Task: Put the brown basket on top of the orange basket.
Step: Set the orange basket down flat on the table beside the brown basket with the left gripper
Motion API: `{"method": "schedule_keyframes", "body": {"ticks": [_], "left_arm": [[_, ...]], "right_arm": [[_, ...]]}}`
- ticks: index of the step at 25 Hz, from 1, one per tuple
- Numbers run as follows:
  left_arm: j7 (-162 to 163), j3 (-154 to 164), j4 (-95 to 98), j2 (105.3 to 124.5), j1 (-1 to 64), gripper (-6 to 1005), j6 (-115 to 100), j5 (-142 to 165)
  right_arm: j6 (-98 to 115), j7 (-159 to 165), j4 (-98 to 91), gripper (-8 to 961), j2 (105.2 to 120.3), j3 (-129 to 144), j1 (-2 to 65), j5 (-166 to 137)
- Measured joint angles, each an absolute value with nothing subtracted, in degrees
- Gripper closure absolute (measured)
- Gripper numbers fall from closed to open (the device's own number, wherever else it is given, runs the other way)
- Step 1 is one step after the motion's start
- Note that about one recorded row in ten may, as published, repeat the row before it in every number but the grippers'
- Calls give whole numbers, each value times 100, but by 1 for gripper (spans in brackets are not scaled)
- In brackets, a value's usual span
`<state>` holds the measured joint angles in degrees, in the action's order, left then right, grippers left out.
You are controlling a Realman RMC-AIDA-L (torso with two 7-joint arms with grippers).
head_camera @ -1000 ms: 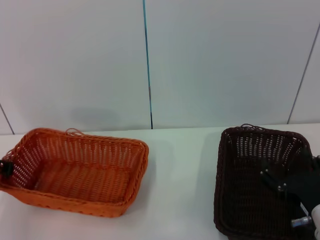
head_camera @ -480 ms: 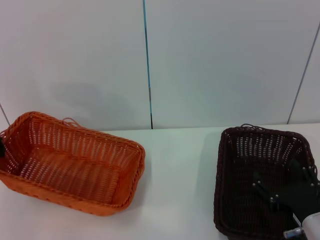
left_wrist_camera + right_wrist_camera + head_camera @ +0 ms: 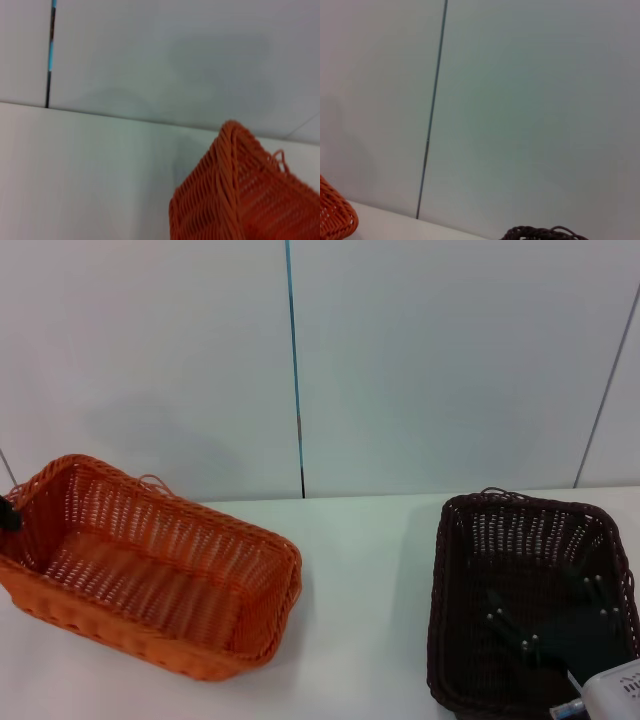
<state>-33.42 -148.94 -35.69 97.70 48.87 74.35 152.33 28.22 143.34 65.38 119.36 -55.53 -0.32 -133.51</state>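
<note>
Baskets sit apart: orange basket [image 3: 150, 585] lower left, tilted, left gripper [image 3: 8, 515] apparently lifting its edge—grip unclear. Right gripper [image 3: 545, 625] spread inside brown basket [image 3: 470, 640], I judge to grasp it.

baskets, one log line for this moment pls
orange basket: tilted, left end effector at its left rim | brown basket: flat on table | right end effector: open over brown basket | stacked: no

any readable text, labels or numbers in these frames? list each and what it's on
None readable. The orange basket, the brown basket, the table and the wall panels carry no print. A few dark marks show on the white part of the right arm, too small to read.
</note>
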Motion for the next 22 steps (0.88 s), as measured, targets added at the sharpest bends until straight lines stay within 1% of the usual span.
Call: {"method": "schedule_keyframes", "body": {"ticks": [5, 13, 15, 17, 19, 21, 22], "left_arm": [[-3354, -14966, -3542, 9616, 4668, 827, 7580, 14709], [-3357, -15160, -3400, 9468, 4478, 825, 7710, 14177], [-3356, -15190, -3394, 9455, 4417, 825, 7756, 14030], [-3353, -15196, -3390, 9473, 4334, 825, 7800, 13813], [-3353, -15200, -3387, 9537, 4249, 824, 7817, 13596], [-3362, -15201, -3413, 9664, 4151, 824, 7814, 13381], [-3381, -15201, -3461, 9761, 4085, 824, 7803, 13259]], "right_arm": [[2821, 14335, 6498, 31, 11930, -5521, 53, -13351], [2821, 14334, 6494, 31, 11922, -5526, 85, -13350], [2821, 14327, 6493, 31, 11920, -5523, 86, -13351], [2821, 14320, 6494, 31, 11915, -5526, 84, -13351], [2821, 14317, 6497, 31, 11911, -5534, 80, -13351], [2821, 14309, 6503, 31, 11910, -5538, 78, -13350], [2821, 14305, 6508, 31, 11909, -5536, 77, -13351]]}}
